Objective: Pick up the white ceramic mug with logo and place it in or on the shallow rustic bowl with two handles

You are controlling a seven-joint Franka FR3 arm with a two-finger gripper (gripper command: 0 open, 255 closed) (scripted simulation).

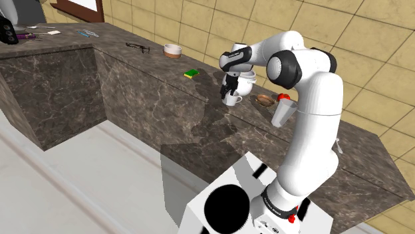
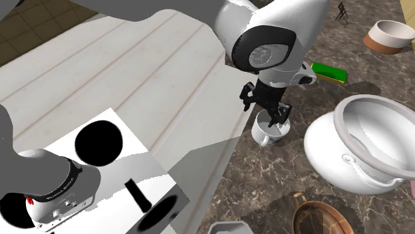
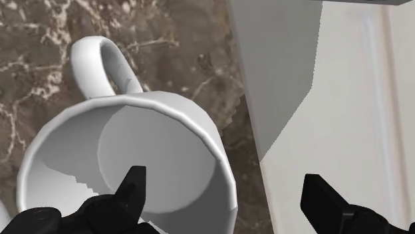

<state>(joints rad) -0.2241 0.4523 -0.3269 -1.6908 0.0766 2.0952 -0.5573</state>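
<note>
A plain white mug (image 1: pixel 233 100) (image 2: pixel 269 133) (image 3: pixel 120 139) stands upright near the front edge of the dark marble counter (image 1: pixel 133 80), handle pointing along the edge. My gripper (image 1: pixel 231 93) (image 2: pixel 273 119) (image 3: pixel 227 189) is open and low over it. One finger hangs inside the mug and the other outside its rim, on the counter-edge side, neither touching the wall. A shallow brown bowl (image 1: pixel 266 100) (image 2: pixel 322 223) with a small loop handle sits farther along the counter, to the shoulder view's right of the mug.
A large, deep white pot (image 1: pixel 246 84) (image 2: pixel 362 143) stands right behind the mug. A grey cup (image 1: pixel 284 112) is beyond the brown bowl. A green sponge (image 1: pixel 191 74) (image 2: pixel 330 72), a small bowl (image 1: pixel 173 50) (image 2: pixel 389 36) and glasses (image 1: pixel 138 46) lie to the shoulder view's left.
</note>
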